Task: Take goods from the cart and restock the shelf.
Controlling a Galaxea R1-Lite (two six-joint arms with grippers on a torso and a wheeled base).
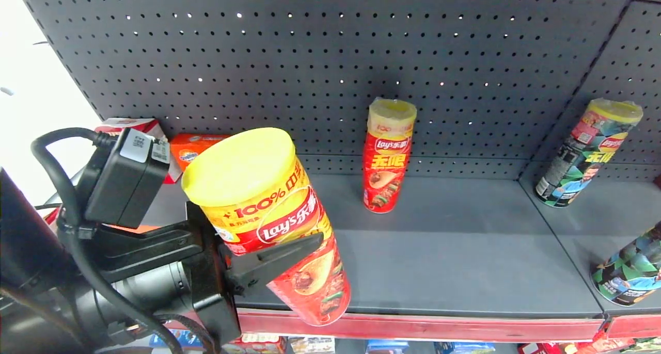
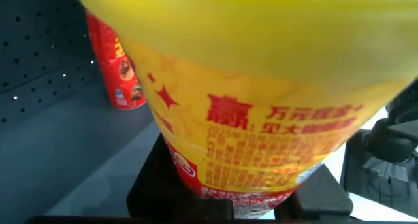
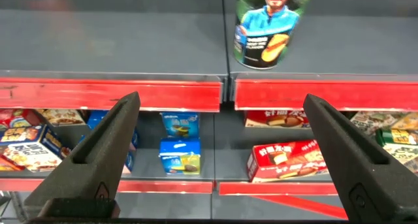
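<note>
Placing is the step in hand, I'd judge: the left gripper [image 1: 281, 253] holds a tall red-and-yellow cardboard chip can w/ a yellow plastic lid [image 1: 258, 199] at the front of the dark grey metal shelf [image 1: 454, 251], can tilted, lid leaning toward the robot's left, base over the shelf's red front lip [image 1: 465, 331]. Can't tell if the base touches the shelf yet. Next move prob. calls for bringing the can upright, carrying it further in over the bare shelf and setting it flat, near but apart from the matching red chip can [image 1: 387, 158] that stands upright by the black pegboard back wall [image 1: 310, 60]; only then let go. Left claw: pinching the can around its middle, one black finger [image 1: 279, 258] lying across the print, jaws spread just to the can's width; the left wrist view has the can [image 2: 261, 119] seated between them. Right gripper [image 3: 221, 103]: spread wide, holding nothing, facing the shelf's front edge below a green printed can [image 3: 271, 28]; blue snack boxes [image 3: 179, 145] sit on the tier beneath.
</note>
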